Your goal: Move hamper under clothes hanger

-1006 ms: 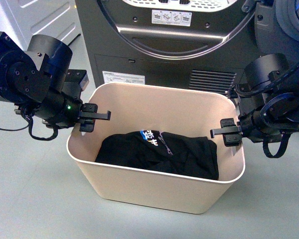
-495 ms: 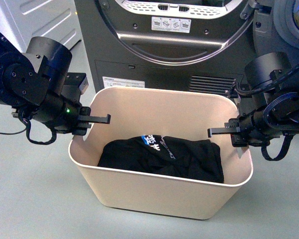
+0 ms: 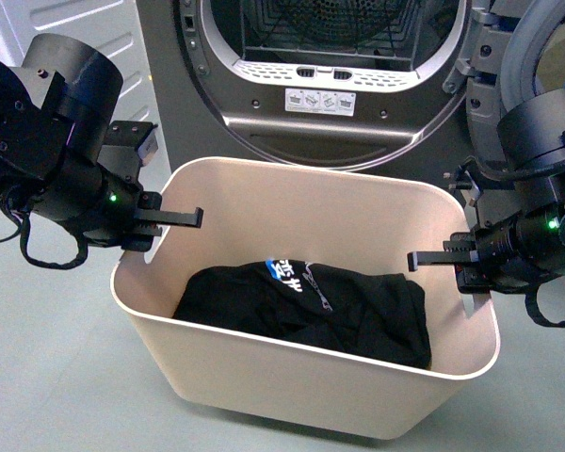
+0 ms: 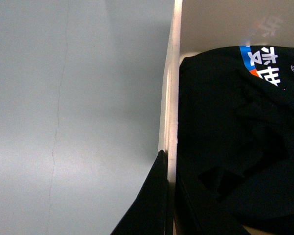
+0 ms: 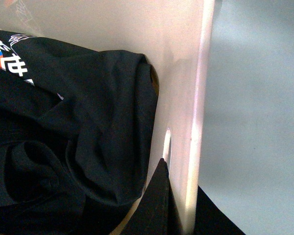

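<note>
Nearest is the beige hamper [image 3: 301, 377], over the grey floor [image 3: 47, 377] between the two arms; I cannot tell whether it touches the floor. Inside lies a crumpled black garment [image 3: 301, 306] with a blue-and-white print. The left tool [image 3: 169, 221] is closed on the hamper's left wall, one finger inside the rim and one outside, as the left wrist view shows. The right tool [image 3: 450, 264] pinches the right wall the same way, just beside a slot handle [image 5: 167, 147]. Directly behind stands the dark grey dryer [image 3: 264, 141], its drum open.
</note>
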